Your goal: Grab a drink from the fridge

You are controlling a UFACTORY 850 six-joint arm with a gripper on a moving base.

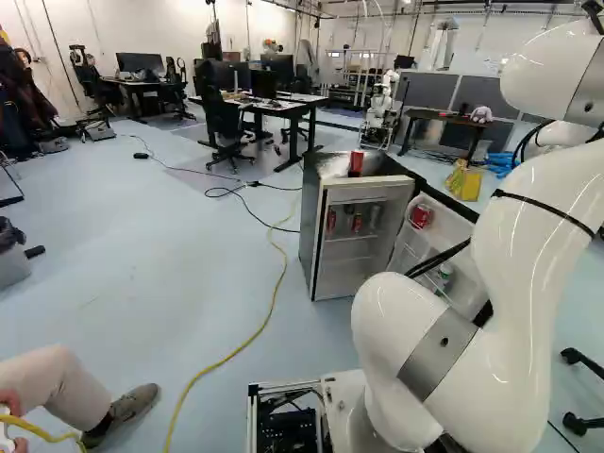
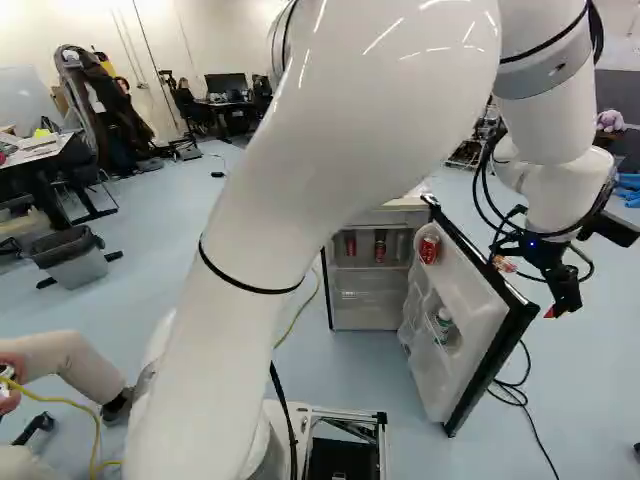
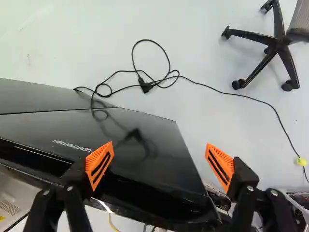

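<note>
Glossy black fridge door (image 3: 145, 140) — flat, squared, ajar.

One fridge (image 1: 310, 212), four red cans (image 1: 357, 162) (one of them up on top), two fingers (image 3: 100, 166).

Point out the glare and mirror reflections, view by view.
Left base view: small glossy highlights on the white arm. Right base view: bright streaks across the arm's upper part, near the top. Wrist view: the glossy black fridge door mirrors the black cable and its plug as a darker image.
</note>
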